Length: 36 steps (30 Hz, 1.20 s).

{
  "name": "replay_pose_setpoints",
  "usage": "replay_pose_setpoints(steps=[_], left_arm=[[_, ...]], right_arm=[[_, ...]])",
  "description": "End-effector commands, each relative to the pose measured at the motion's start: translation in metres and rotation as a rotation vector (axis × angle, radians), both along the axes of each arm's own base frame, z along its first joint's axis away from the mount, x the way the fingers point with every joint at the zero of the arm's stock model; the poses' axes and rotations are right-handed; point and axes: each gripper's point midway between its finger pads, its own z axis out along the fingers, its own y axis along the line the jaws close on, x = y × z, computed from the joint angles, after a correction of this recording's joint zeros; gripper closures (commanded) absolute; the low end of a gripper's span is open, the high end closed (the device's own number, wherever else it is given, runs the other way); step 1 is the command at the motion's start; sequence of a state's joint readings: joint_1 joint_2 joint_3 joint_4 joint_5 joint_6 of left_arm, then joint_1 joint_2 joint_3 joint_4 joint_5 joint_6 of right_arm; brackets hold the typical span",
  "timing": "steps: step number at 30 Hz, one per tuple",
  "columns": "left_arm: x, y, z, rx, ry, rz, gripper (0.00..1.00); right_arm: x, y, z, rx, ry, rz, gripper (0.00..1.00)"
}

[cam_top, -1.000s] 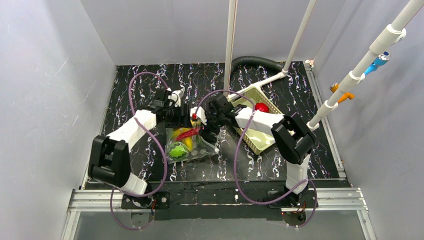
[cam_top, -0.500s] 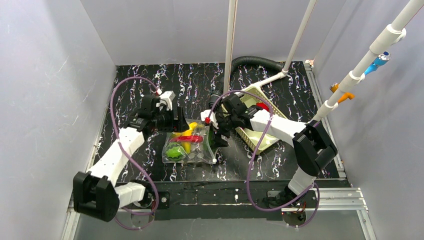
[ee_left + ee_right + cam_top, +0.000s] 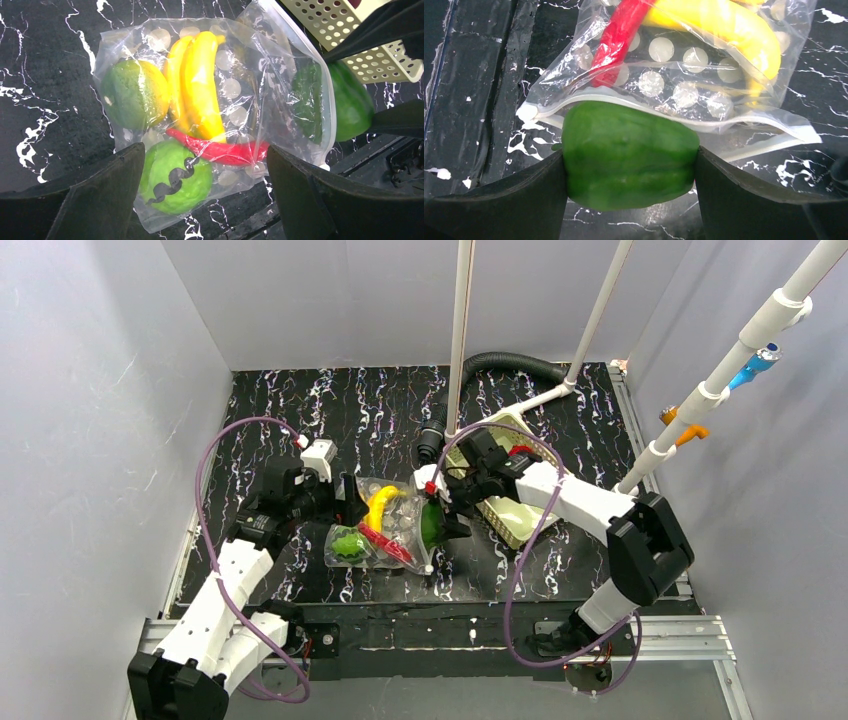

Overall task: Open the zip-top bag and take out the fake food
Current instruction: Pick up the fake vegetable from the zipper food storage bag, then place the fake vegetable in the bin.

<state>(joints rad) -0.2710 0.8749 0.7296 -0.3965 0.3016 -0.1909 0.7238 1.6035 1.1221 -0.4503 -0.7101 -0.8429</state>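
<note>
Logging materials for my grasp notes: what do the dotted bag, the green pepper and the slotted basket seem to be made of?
The dotted bag: thin clear plastic film, glossy; it wrinkles and shows its contents. The green pepper: likely moulded plastic, smooth with a soft sheen. The slotted basket: rigid pale plastic, fairly matte, with even rows of slots.

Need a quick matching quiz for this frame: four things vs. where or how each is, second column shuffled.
Column 1
1. banana
2. pepper
3. basket
4. left gripper

Column 2
A. gripped between the right gripper's fingers
B. inside the bag
C. open, above the bag
D. on the table, right of the bag

Pairs: 1-B, 2-A, 3-D, 4-C
</note>
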Motion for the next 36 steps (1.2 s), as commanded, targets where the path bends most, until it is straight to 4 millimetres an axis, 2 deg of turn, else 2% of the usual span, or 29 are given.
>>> replay_pose_setpoints(steps=[1, 5, 12, 16, 22, 36], left_arm=[[0.003, 0.008, 0.005, 0.034, -0.041, 0.018, 0.09], [0.002, 0.01, 0.007, 0.037, -0.053, 0.027, 0.09], [0.002, 0.01, 0.008, 0.035, -0.057, 0.028, 0.09], [0.003, 0.011, 0.011, 0.033, -0.069, 0.035, 0.09], [0.002, 0.011, 0.016, 0.02, -0.097, 0.041, 0.04], [0.001, 0.006, 0.019, -0.007, -0.096, 0.019, 0.02]], right_arm=[[-0.003, -0.011, 0.018, 0.026, -0.055, 0.012, 0.76], [0.001, -0.022, 0.021, 0.022, -0.087, -0.008, 0.76], [0.022, -0.046, 0.046, 0.073, -0.127, -0.099, 0.76], [0.037, -0.065, 0.053, 0.08, -0.151, -0.164, 0.75], [0.053, -0.096, 0.054, 0.067, -0.162, -0.25, 0.75], [0.087, -0.142, 0.049, 0.028, -0.154, -0.446, 0.74]])
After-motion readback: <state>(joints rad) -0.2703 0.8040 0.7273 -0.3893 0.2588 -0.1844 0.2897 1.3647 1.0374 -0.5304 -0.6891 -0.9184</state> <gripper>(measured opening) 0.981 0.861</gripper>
